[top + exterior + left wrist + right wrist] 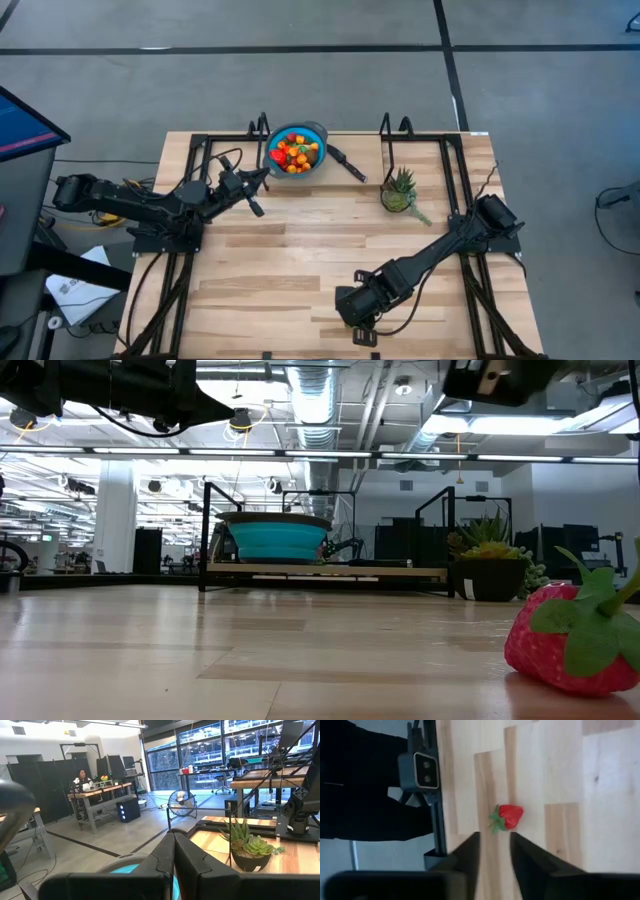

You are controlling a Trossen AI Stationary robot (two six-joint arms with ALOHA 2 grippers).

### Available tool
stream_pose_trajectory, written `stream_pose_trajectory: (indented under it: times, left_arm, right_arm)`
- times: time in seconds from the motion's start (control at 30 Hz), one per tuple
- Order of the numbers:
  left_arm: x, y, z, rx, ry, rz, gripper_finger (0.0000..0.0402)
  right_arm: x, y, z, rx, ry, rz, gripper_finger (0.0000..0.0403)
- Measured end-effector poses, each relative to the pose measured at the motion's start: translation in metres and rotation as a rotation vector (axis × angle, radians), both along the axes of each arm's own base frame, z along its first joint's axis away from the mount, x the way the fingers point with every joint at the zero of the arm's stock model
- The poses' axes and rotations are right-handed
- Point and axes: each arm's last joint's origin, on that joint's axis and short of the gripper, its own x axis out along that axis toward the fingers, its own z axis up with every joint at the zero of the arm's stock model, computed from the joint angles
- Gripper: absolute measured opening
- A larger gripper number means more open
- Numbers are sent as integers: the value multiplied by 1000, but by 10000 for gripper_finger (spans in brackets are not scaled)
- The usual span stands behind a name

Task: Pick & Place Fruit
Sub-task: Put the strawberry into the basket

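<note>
My right gripper (494, 851) is at the near edge of the table (300, 250), at about 6 o'clock from the table's centre in the high view. Its jaws stand slightly apart with nothing between them. The strawberry (509, 816) lies on the bare wood just ahead of my fingertips, in line with the gap, not touching either finger. In the low view the same strawberry (570, 645) rests on the table surface close to the camera, leaves to the right.

Long axis: in the right wrist view the strawberry's axis, leaf cap to tip, runs across the gap between my fingers, the green cap on the side of the table's edge rail (437, 795). I judge that a straight advance along the current line would bring the jaws over the fruit; closing on the body rather than the leaves looks the safer grip.

The blue bowl (295, 150), already holding other fruit (294, 153), sits at 12 o'clock from my right gripper, at the far edge and well apart.

My left gripper (262, 178) hovers just beside the bowl at its 8 o'clock, fingers shut and empty. The right arm is clearly nearer the strawberry.
</note>
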Motion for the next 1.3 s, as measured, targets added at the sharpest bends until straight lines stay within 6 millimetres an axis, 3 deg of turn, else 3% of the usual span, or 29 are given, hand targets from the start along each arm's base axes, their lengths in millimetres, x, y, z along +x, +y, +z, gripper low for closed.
stream_pose_trajectory:
  times: [0.23,0.4,0.63,1.3]
  left_arm:
    - [0,0,0,-1,0,4,2]
    - [0,0,0,-1,0,5,2]
    - [0,0,0,-1,0,4,2]
    - [0,0,0,0,0,3,2]
  right_arm:
    - [0,0,0,-28,-26,66,235]
    - [0,0,0,-29,-27,71,290]
    - [2,-3,-4,-49,-46,106,294]
    - [-4,-4,-48,-119,-158,281,291]
